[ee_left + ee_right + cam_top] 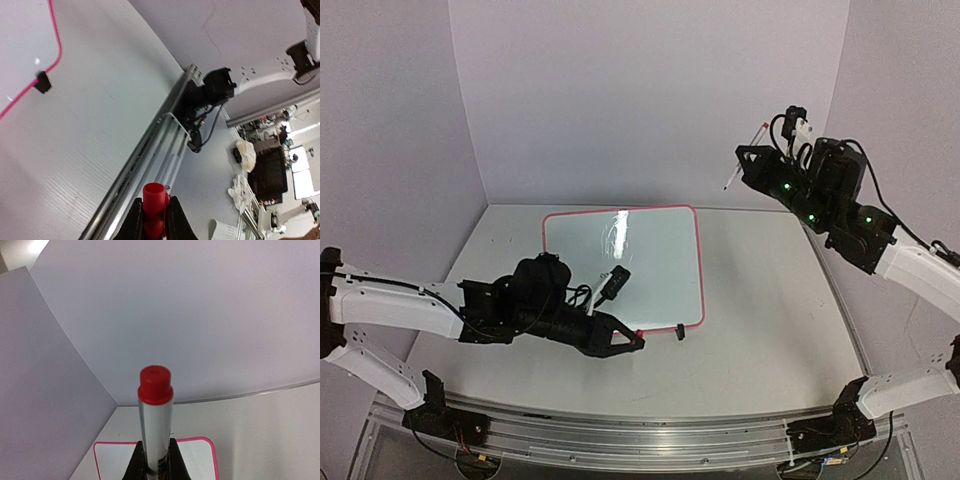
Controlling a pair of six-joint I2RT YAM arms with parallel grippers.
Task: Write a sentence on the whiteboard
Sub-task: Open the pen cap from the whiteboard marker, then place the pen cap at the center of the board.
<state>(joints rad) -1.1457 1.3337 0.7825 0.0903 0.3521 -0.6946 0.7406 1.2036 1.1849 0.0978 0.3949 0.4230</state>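
Note:
The whiteboard (655, 250), glossy white with a pink-red frame, lies flat on the table and carries no writing; a black clip foot (680, 331) sits on its near edge. My left gripper (632, 342) is well above the table in front of the board's near edge, shut on a red marker cap (154, 192). The left wrist view shows the board's corner (25, 40) and the foot (43, 81). My right gripper (752, 155) is raised high at the back right, off the board, shut on a silver-white marker (745, 157). In the right wrist view the marker (156, 412) has a red end, with the board (197, 460) far below.
A metal rail (620, 425) runs along the table's near edge, and it also shows in the left wrist view (150, 145). The right arm's base (212, 92) stands on it. Pale walls close in the back and both sides of the table (760, 330).

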